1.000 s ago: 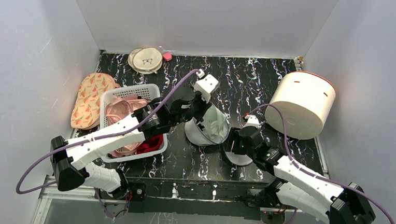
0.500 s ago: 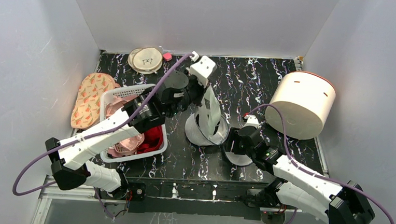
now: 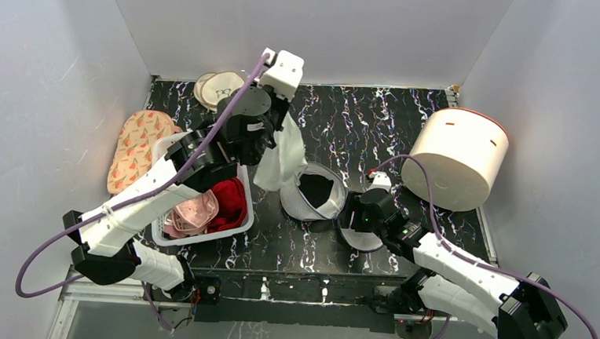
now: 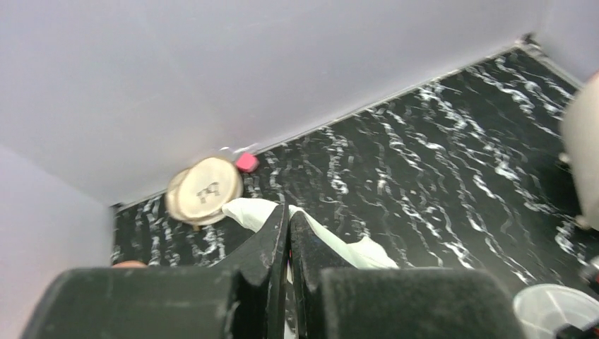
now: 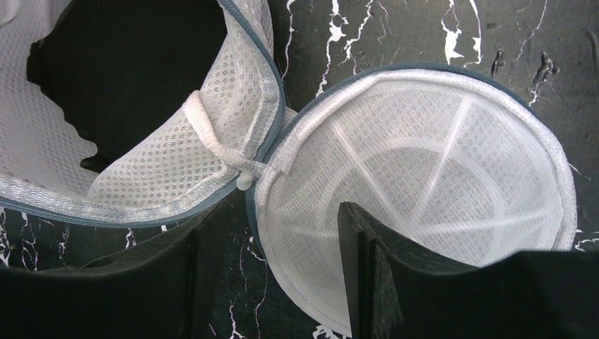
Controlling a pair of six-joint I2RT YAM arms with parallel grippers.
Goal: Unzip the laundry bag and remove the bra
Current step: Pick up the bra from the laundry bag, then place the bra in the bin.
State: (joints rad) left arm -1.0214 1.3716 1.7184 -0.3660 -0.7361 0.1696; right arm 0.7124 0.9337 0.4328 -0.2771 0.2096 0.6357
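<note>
Black table (image 3: pixel 378 119): mesh laundry bag (image 3: pixel 298 207) unzipped, splayed; left jaws clamp bra (image 3: pixel 282 157); right jaws apart.

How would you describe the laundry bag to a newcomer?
Start at the big cream drum on the right. Just left of it, at the centre, lies the laundry bag: white mesh with a dark zipper rim, unzipped into two joined round halves, unlike the rigid slotted basket further left.

In the left wrist view, most of the white bra (image 4: pixel 346 248) is hidden beneath the left gripper (image 4: pixel 288 212) clamping it; to its right, the laundry bag (image 4: pixel 554 311) is cropped and blurred.
</note>
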